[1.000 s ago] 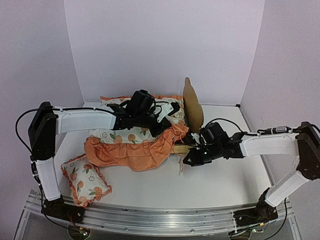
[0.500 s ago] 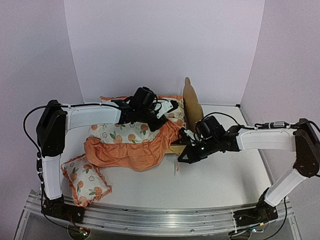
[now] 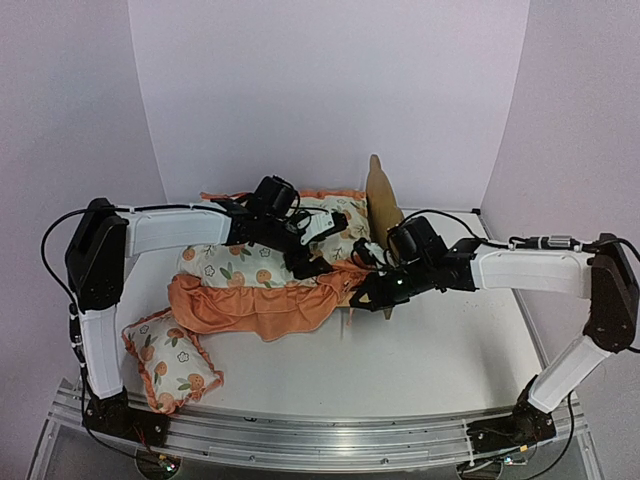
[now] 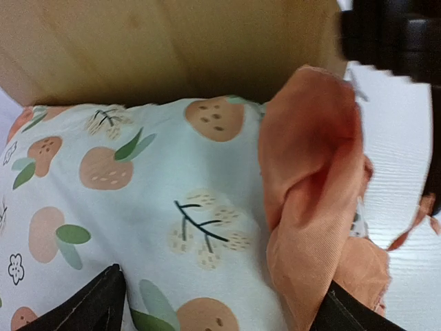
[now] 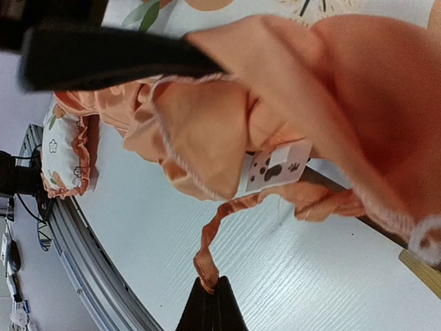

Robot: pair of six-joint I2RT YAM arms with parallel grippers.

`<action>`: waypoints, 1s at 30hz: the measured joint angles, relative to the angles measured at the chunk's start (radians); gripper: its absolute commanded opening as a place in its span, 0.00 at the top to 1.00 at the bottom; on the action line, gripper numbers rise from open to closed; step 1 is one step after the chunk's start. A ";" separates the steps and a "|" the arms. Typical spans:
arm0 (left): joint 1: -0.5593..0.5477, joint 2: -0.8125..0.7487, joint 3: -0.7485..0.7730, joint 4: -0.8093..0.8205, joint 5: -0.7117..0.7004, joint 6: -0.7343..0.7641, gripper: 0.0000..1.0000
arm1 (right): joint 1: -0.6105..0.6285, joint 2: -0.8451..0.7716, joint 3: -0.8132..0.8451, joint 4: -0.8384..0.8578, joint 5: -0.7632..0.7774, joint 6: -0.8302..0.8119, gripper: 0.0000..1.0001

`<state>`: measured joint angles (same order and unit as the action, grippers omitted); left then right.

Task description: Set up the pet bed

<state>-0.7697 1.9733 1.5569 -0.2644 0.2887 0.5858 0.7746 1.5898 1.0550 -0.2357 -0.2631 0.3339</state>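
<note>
While cushion [image 3: 262,270] covers it | pet bed [image 3: 382,205]: light plywood, mostly hidden

White arm links [image 3: 170,232]; black joints [image 3: 95,262]; thin black cables [image 3: 43,248]

On the tabletop [image 3: 450,350] there are one plywood pet bed [image 3: 382,205], one orange-ruffled fruit-print cushion [image 3: 250,310], one small matching pillow [image 3: 170,360], one paw-print label [image 5: 275,167], one loose orange ribbon [image 5: 204,258] and two arms, one ending in the left pincer [image 3: 308,255], the other in the right pincer [image 5: 210,289].
</note>
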 measured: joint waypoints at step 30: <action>-0.234 -0.105 -0.525 0.465 -0.225 -0.059 0.32 | -0.028 0.123 0.243 -0.088 0.216 -0.009 1.00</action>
<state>-1.0035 1.8679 1.0321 0.2009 0.0635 0.5266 0.7467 1.7130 1.2980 -0.3233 -0.0475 0.3252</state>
